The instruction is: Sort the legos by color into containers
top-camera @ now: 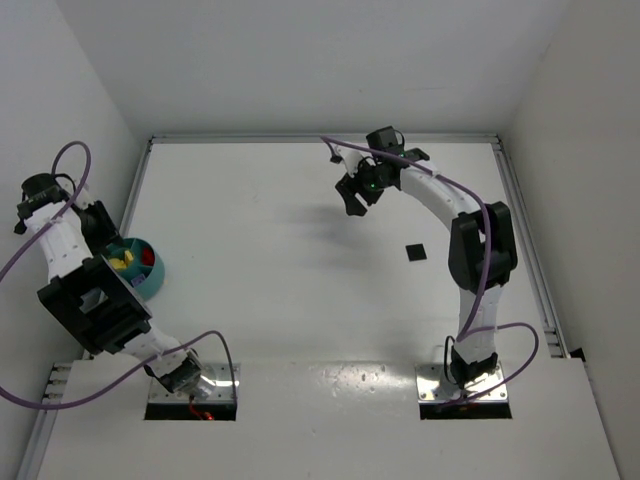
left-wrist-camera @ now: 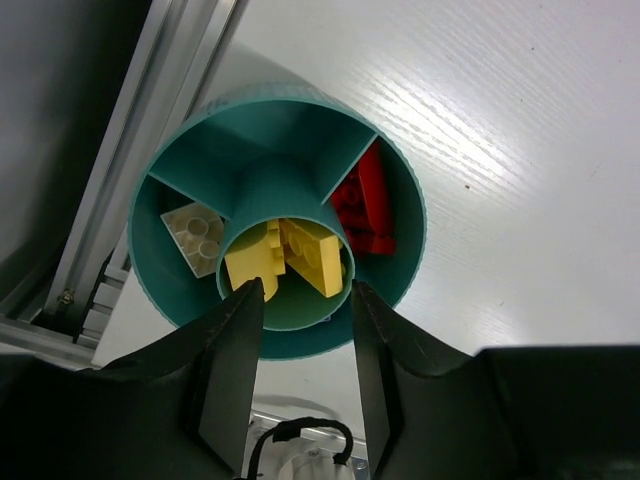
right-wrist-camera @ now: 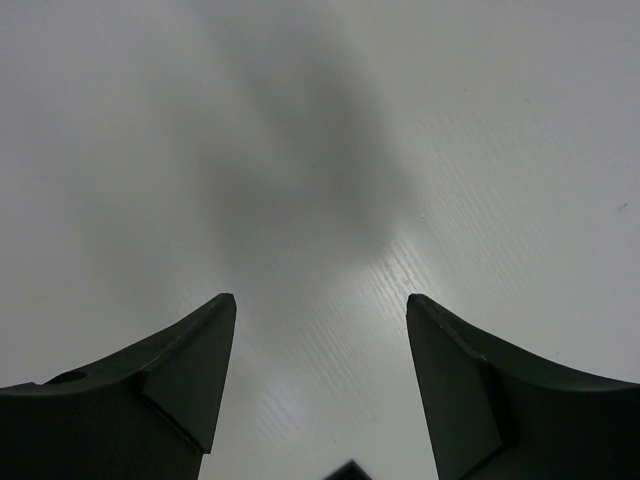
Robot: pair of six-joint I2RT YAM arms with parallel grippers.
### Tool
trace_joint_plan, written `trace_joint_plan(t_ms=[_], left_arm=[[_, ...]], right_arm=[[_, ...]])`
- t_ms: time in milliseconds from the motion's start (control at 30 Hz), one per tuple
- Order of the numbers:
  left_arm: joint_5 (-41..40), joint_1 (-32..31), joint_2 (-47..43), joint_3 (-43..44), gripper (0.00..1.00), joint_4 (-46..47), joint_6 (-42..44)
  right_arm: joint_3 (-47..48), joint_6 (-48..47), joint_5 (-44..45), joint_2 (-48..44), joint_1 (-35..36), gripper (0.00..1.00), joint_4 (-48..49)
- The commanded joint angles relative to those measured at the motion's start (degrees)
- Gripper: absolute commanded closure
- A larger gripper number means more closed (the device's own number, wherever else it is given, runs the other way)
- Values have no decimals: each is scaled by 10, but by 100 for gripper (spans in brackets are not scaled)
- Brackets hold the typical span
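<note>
Legos (left-wrist-camera: pixel 310 255) in yellow lie in the centre cup of the container (left-wrist-camera: pixel 262 125), at 12 o'clock from the nearer, open, empty left hand (left-wrist-camera: pixel 306 290).

I am holding my left arm (top-camera: pixel 75 255) over the teal bowl (top-camera: pixel 156 280) at the table's (top-camera: pixel 280 300) left edge, with yellow and red legos (top-camera: pixel 123 262) showing inside it. I am hanging my right gripper (top-camera: pixel 353 200) above the table's far half, a small black square (top-camera: pixel 416 251) lying nearer on the right.

The bowl (left-wrist-camera: pixel 275 125) is sitting at the surface's (left-wrist-camera: pixel 500 150) left edge, bricks (left-wrist-camera: pixel 300 255) lying in its compartments, the left hand (left-wrist-camera: pixel 305 295) hanging directly above.
</note>
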Motion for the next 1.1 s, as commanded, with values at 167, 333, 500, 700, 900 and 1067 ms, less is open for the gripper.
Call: trace_joint_plan(t_ms=[167,333,500,700,900,1067], left_arm=[[186,6,-66,31,51,34,46],[268,-81,-90,89,43,34,98],[292,-189,-45,150,43,-15,139],[354,-273,-10,162,42,-38,195],[365,-328,27,214,41,-59,208],[338,-349,28,198,41,-51,184]], right_arm=[[-41,21,36,-64,-15,30,24],[-92,19,77,-113,-63,32,-24],[-167,-32,141,-158,-112,33,-43],[-216,-264,58,-175,-166,23,-110],[-197,-569,-15,-117,-203,20,-203],[-177,-663,-2,-67,-203,20,-228]])
